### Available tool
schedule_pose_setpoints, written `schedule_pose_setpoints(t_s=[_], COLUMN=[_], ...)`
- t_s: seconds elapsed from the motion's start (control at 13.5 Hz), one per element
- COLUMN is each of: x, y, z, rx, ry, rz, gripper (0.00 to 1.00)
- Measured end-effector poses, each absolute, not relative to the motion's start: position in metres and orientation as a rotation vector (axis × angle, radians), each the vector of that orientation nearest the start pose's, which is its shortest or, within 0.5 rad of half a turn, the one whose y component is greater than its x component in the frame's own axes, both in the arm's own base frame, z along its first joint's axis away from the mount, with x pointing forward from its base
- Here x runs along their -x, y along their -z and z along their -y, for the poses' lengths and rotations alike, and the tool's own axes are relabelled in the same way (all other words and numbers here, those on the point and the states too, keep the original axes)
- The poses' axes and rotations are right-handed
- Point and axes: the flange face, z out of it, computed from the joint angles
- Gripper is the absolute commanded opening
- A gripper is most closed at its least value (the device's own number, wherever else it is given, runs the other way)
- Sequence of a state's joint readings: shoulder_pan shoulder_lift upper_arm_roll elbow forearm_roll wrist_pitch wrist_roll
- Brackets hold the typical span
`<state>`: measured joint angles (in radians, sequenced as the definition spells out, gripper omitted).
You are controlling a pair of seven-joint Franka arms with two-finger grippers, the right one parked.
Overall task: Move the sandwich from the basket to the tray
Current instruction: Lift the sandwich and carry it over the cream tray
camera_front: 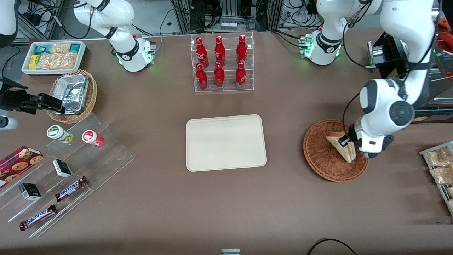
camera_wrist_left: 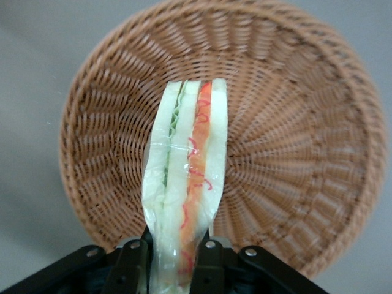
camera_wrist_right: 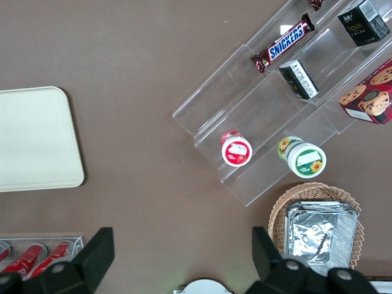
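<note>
Snickers bars (camera_front: pixel 38 216) lie nearest the camera. Gripper (camera_front: pixel 345 140) is clamped on the sandwich (camera_front: pixel 342 145), above the basket (camera_front: pixel 324 161): clear-wrapped pale bread, green and orange-red filling layers exposed. Tray (camera_front: pixel 225 142) sits mid-table.

Your pincer (camera_wrist_left: pixel 171 269) hides the sandwich's (camera_wrist_left: pixel 184 184) gripped end; the wrist view's edge cuts both off, and the arm covers part of the basket (camera_front: pixel 325 166).

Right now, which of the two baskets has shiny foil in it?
The lighter tan basket near the snack bin, at the parked arm's end. The reddish-brown basket has the sandwich above it instead, gripped by the end effector.
</note>
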<state>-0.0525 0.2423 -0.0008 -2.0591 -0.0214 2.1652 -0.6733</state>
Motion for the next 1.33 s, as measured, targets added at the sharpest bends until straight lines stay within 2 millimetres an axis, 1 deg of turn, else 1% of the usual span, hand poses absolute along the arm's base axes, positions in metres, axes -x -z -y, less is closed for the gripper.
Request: schedule_pose_setpoints(t_s=[0.15,0.22,0.3,0.44,0.59,0.67,0.74,0.96,1.04,1.19,1.33], x=[-0.580,-0.582,-0.583,-0.581,-0.577,-0.574,-0.570,-0.558,-0.554,-0.543,-0.536], y=[-0.337,-0.346,-0.353,-0.369,-0.390,-0.396,-0.398,-0.383,-0.375,-0.352,-0.329], z=[0.038,0.046,0.060,0.102,0.154,0.182,0.208,0.285,0.312,0.364,0.404], rx=[2.976,2.993,3.007,3.021,3.029,3.031,3.034,3.049,3.052,3.052,3.075], ry=[-0.252,-0.273,-0.287,-0.321,-0.338,-0.344,-0.347,-0.365,-0.373,-0.406,-0.420], rz=[0.847,0.770,0.697,0.553,0.413,0.343,0.282,0.117,0.085,0.082,0.094], gripper=[0.00,0.00,0.00,0.00,0.00,0.00,0.00,0.00,0.00,0.00,0.00])
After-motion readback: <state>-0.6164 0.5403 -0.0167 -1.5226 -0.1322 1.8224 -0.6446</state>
